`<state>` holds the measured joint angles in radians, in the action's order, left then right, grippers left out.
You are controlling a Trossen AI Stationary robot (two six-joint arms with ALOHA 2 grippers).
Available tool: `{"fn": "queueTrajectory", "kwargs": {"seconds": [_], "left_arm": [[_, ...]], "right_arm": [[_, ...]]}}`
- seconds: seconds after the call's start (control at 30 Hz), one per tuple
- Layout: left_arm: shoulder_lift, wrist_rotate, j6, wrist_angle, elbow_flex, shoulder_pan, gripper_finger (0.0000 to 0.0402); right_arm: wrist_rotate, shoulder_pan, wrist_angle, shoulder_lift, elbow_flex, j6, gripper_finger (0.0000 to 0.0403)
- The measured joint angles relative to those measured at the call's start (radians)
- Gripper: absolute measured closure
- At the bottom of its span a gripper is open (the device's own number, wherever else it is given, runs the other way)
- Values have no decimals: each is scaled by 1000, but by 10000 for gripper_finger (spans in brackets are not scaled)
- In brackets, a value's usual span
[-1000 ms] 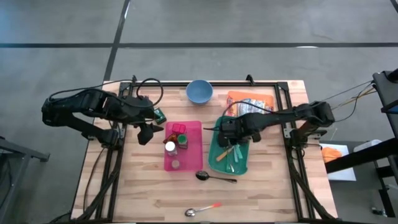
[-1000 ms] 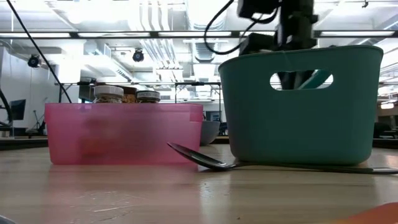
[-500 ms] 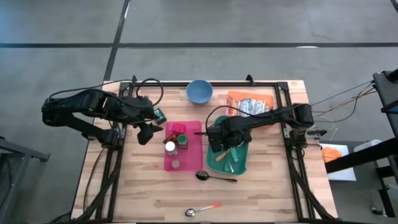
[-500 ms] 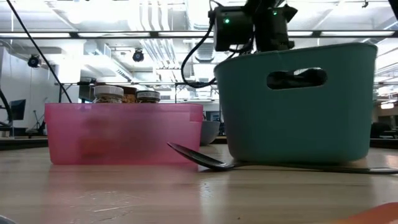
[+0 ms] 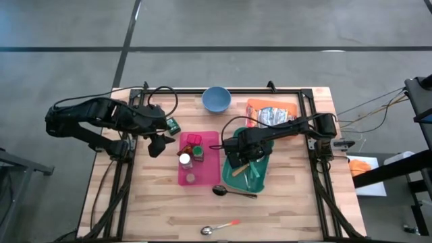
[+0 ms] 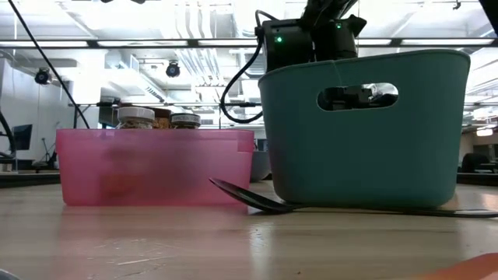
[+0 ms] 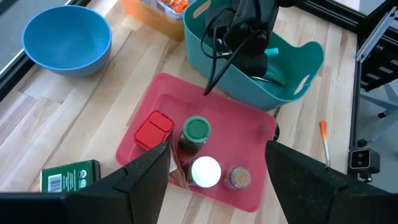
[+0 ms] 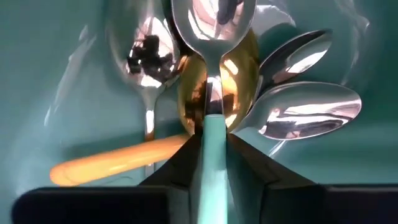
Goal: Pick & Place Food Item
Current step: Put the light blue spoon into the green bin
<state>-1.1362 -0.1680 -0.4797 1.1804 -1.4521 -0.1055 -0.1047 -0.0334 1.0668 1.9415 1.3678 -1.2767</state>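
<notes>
Found right pincer sunk into teal basket at mid-tabletop, pinching teal-handled spoon by the handle, bowl pointing away among other cutlery. Found left pincer parked toward left edge of tabletop, beside pink tray, fingers spread, holding nothing.

Judged step: lowering that spoon into the basket (no food item gripped, despite task name). To do it well: needed to hold the handle firmly and centred, lower straight down along the basket wall, avoid dragging neighbouring spoons, and get below the rim before letting go.

Counted:
- In basket, by right wrist view: five spoon bowls (one gold), plus one orange handle.
- On bare tabletop: two spoons, dark spoon touching basket's near side, orange-handled spoon at near edge.
- In pink tray: five items.
- One blue bowl at far edge.
- One green box.
- One orange packet toward far right corner.
</notes>
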Motion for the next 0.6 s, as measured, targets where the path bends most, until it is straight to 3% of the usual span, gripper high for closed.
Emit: {"fn": "queueTrajectory", "kwargs": {"seconds": [0.17, 0.6], "left_arm": [[0, 0, 1, 0, 0, 0, 139], [0, 2, 0, 0, 0, 0, 139]], "right_arm": [[-3, -1, 1, -5, -1, 25, 305], [-4, -1, 1, -7, -1, 83, 238]]}}
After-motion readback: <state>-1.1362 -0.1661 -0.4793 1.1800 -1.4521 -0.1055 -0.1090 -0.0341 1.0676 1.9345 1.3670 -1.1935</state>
